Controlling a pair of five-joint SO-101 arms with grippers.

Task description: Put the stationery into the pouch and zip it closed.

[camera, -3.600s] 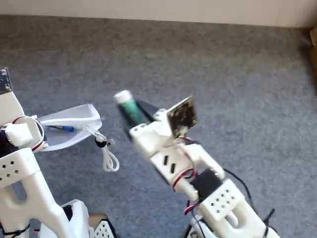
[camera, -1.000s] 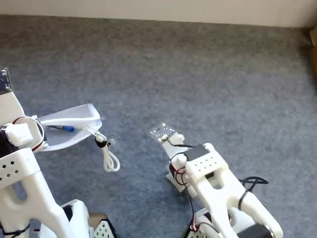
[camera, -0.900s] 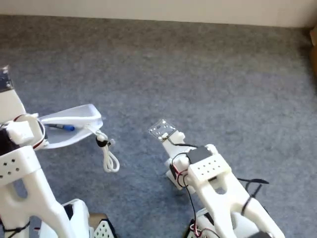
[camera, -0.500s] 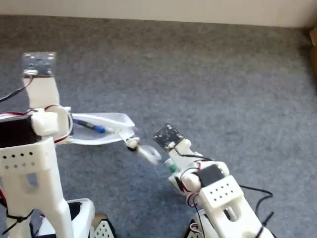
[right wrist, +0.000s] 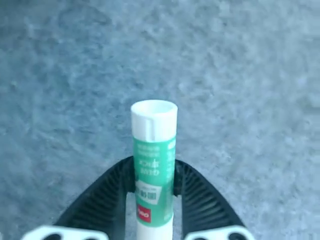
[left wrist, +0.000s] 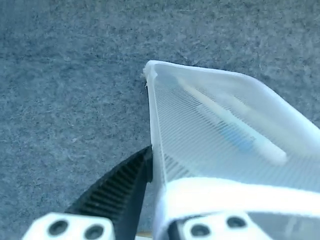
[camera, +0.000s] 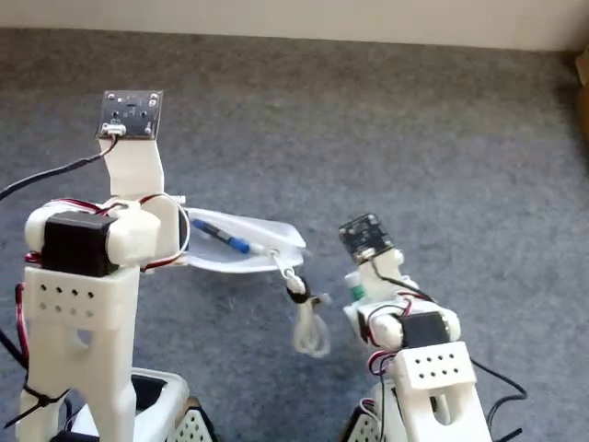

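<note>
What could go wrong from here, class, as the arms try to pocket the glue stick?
The pouch, held by one edge in the left gripper, looks floppy, so the glue stick may hit its rim and miss. The right gripper pinches the round stick; a bump could twist it. The dangling cord might snag.

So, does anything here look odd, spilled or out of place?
Nothing stands out. The left claw grips the pouch at its edge, a pen lies inside, and the right claw pinches the glue stick. Nothing is spilled or damaged.
</note>
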